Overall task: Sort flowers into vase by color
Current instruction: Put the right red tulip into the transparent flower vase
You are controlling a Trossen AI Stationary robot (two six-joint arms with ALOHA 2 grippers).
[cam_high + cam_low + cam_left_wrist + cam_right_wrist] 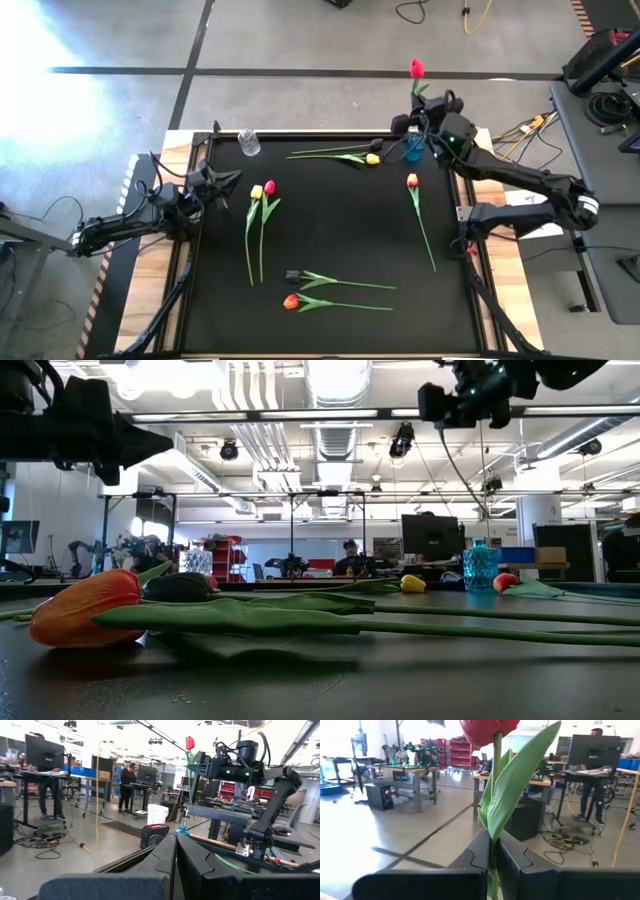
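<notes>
My right gripper [414, 118] is raised over the mat's far right corner, shut on a red tulip whose head [417, 68] stands above it. Under it stands a small blue vase [413, 149]. A clear vase [248, 142] stands at the far left. On the black mat lie a yellow tulip [372, 158], an orange one [412, 181], a yellow [256, 191] and red [269, 187] pair, a near-black one [293, 275] and an orange-red one [291, 301]. My left gripper [230, 182] waits shut at the mat's left edge. My right gripper pinches the red tulip's stem [493, 851] between its two fingers, below the long leaf [520, 775]. The fingers point about level and lie across the stem. The tulip is lifted clear of the mat, standing upright with its head [487, 729] up. Its thin lower stem [187, 790] runs down toward the blue vase [182, 831].
The mat's middle [340, 225] between the lying flowers is bare. A dark frame [190, 250] borders the mat. In the room beyond the table stand desks and monitors, with people [127, 785] among them.
</notes>
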